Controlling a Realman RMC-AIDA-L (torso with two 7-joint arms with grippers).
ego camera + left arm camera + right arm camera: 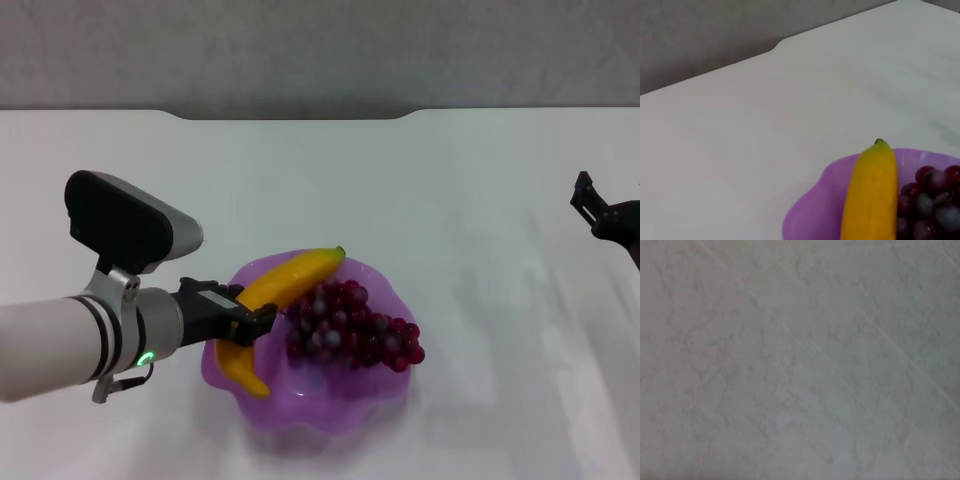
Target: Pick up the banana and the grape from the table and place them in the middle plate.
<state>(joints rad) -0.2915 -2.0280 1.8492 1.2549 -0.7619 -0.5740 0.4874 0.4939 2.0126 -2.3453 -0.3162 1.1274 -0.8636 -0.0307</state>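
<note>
The yellow-orange banana (300, 275) lies slanted across the left side of the purple scalloped middle plate (320, 410); its stem tip reaches past the far rim. The dark red-purple grape bunch (355, 325) lies in the plate just to the right of it, touching it. My left gripper (240, 315) comes in from the left and its dark fingers are opening around the middle of the banana. The left wrist view shows the banana (871, 195), the grapes (932, 200) and the plate's rim (815, 210). My right gripper (592, 208) is parked at the far right, away from the plate.
The white table (400, 180) spreads all around the plate, with its dark notched far edge (290, 115) at the back. The right wrist view shows only a mottled grey surface.
</note>
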